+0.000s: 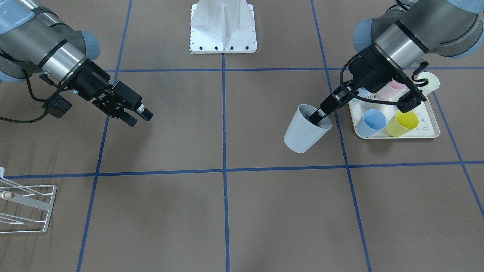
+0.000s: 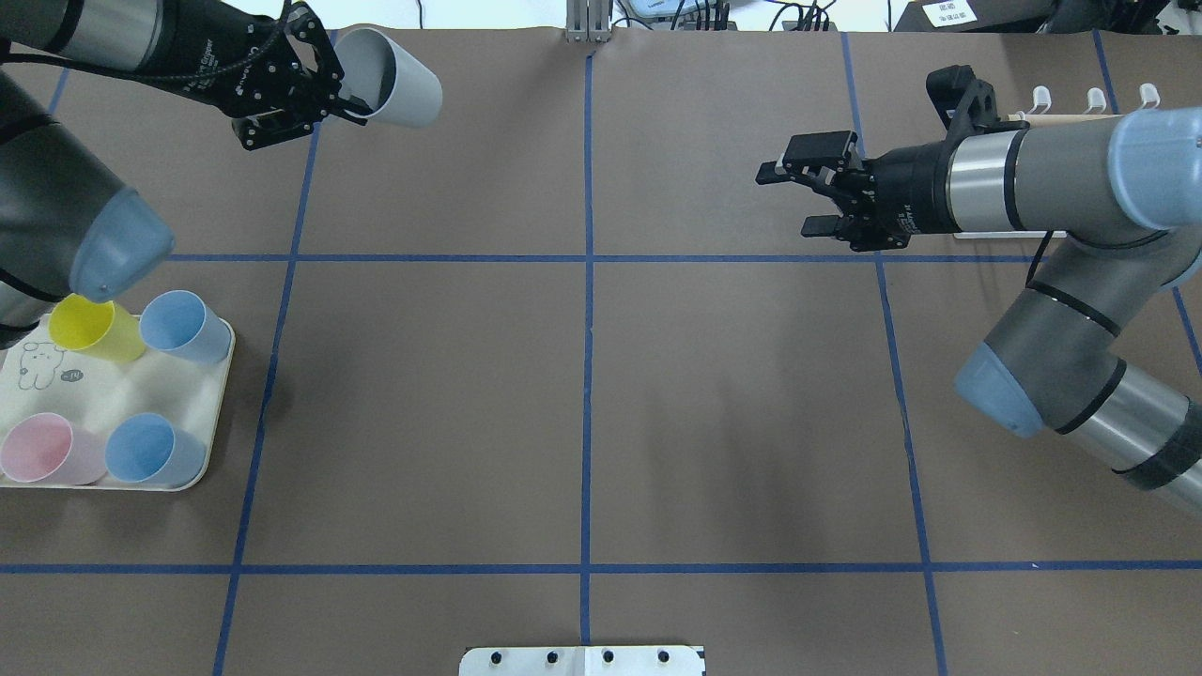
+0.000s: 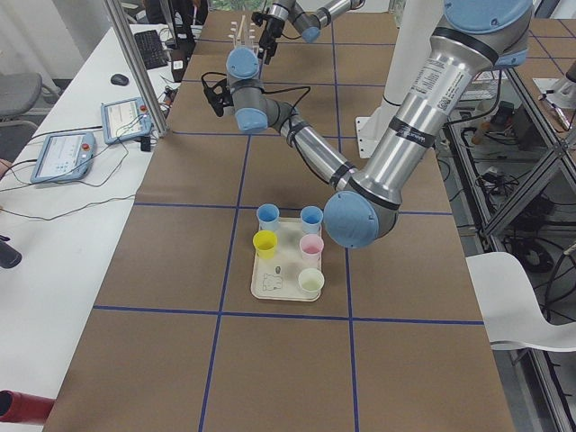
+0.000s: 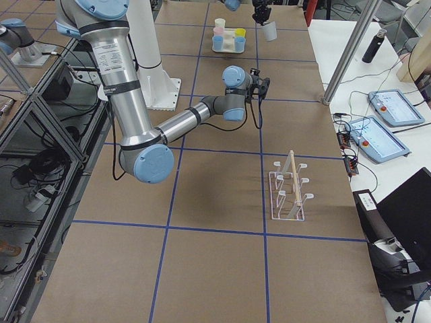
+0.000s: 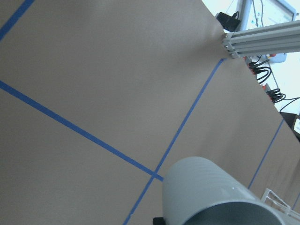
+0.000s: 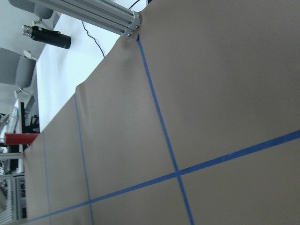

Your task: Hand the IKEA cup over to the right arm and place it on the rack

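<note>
The IKEA cup (image 2: 392, 83) is pale grey and hangs tilted above the table's far left, its mouth toward the arm. My left gripper (image 2: 346, 98) is shut on its rim, with one finger inside the cup (image 1: 305, 131), as the front-facing view shows. The cup's wall fills the bottom of the left wrist view (image 5: 211, 194). My right gripper (image 2: 789, 199) stands open and empty over the far right of the table, pointing toward the centre, well apart from the cup. The white wire rack (image 1: 28, 206) sits at the far right, partly hidden behind the right arm in the overhead view.
A cream tray (image 2: 122, 394) at the near left holds a yellow cup (image 2: 94, 329), two blue cups and a pink cup (image 2: 42, 449). The robot's white base plate (image 1: 223, 28) stands at the near middle. Blue tape lines mark the brown table.
</note>
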Robot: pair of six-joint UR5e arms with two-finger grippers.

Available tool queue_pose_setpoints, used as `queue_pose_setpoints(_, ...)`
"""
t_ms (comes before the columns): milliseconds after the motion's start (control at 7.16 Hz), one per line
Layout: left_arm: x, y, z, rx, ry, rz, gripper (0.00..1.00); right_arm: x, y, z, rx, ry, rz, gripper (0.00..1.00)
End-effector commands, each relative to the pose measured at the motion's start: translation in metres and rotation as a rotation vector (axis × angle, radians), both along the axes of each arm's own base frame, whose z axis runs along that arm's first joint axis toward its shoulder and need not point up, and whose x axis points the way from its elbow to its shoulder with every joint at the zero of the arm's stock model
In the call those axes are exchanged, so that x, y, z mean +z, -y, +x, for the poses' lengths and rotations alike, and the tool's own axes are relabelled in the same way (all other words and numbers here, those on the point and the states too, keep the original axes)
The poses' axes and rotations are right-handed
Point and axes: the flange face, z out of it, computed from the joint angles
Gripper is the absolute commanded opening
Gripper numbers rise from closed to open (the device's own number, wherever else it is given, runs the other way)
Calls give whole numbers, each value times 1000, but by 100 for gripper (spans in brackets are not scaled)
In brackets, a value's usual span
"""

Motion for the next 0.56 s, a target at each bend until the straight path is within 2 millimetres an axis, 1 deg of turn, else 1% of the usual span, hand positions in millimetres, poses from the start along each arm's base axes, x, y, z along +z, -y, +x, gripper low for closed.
queue_pose_setpoints(0, -14, -18, 22, -112, -222, -42, 0, -21, -27, -19, 60, 283, -144, 98)
queue_pose_setpoints(140, -7, -19, 27, -115, -325, -59, 0, -29, -33, -22, 72, 393, -209, 98)
queue_pose_setpoints(279, 4, -23, 36, -124, -471, -81, 0, -53, -31, -24, 72, 524, -318, 98)
queue_pose_setpoints(419, 7, -41, 63, -132, -588, -94, 0, -79, -32, -33, 56, 596, -356, 98)
